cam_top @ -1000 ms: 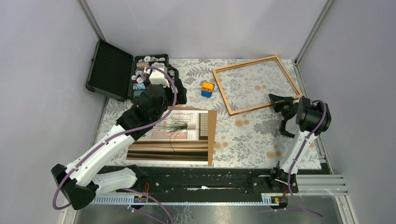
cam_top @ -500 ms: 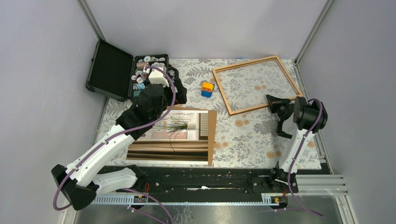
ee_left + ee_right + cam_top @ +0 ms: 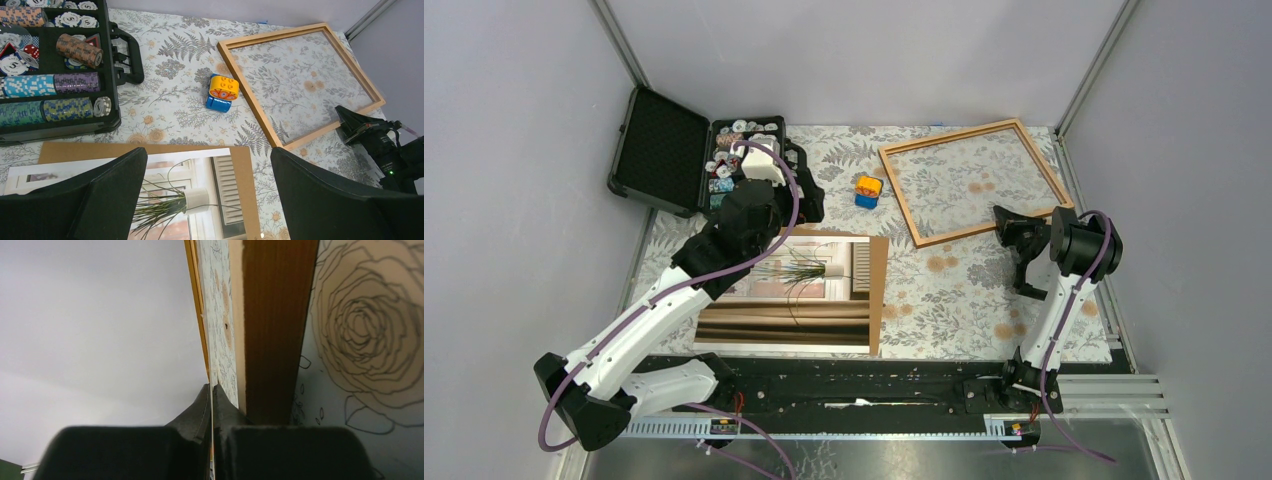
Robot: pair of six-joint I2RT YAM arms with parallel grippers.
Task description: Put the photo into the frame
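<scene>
The photo [image 3: 794, 300] lies face up on a brown backing board [image 3: 877, 285] at the near left. My left gripper [image 3: 207, 152] hovers open above the photo's [image 3: 200, 175] far edge, nothing between its fingers. The frame [image 3: 899, 198], empty with the cloth showing through, lies at the far right. My right gripper [image 3: 1016, 222] is shut on nothing, low at the table, its tips reaching over the top of the frame's near rail [image 3: 320, 134]. In the right wrist view the closed fingertips [image 3: 212, 390] sit just left of that wooden rail [image 3: 277, 315].
An open black case [image 3: 659, 150] of poker chips [image 3: 50, 82] stands at the far left. An orange and blue toy block [image 3: 868, 190] sits between the case and the frame. Grey walls and metal posts enclose the flowered tablecloth [image 3: 964, 290].
My right gripper has turned slightly, staying shut. The left arm, photo and frame have not moved.
</scene>
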